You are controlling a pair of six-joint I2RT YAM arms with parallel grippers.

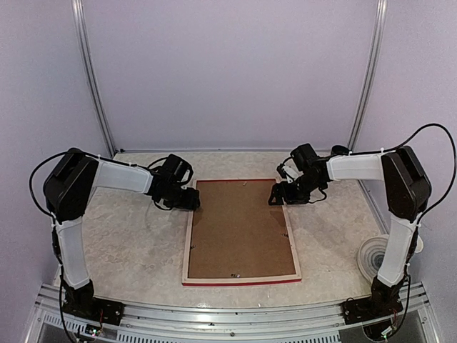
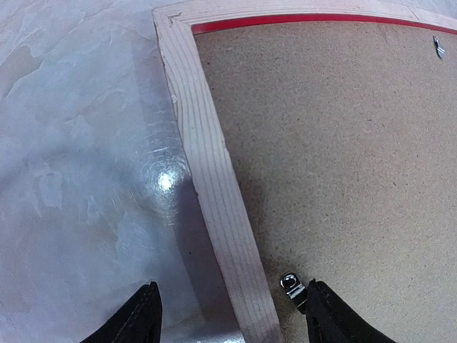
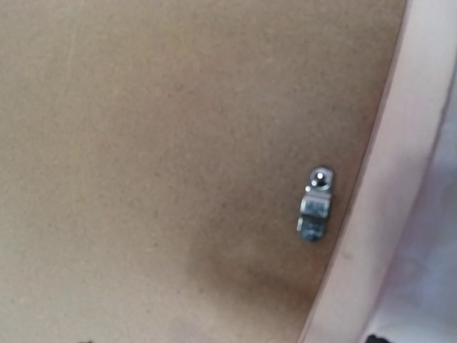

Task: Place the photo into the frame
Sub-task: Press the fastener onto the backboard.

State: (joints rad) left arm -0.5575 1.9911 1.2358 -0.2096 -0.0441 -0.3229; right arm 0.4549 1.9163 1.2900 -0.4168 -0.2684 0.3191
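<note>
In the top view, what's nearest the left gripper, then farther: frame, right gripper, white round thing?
1. frame, beside the left gripper
2. right gripper, across the frame
3. white round thing, far right

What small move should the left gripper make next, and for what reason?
Probably nudge the metal clip sideways off the backing panel, since the panel likely has to come out first. The frame lies face down with that brown panel in it, and the open left gripper straddles its left rail, right beside the clip.
</note>
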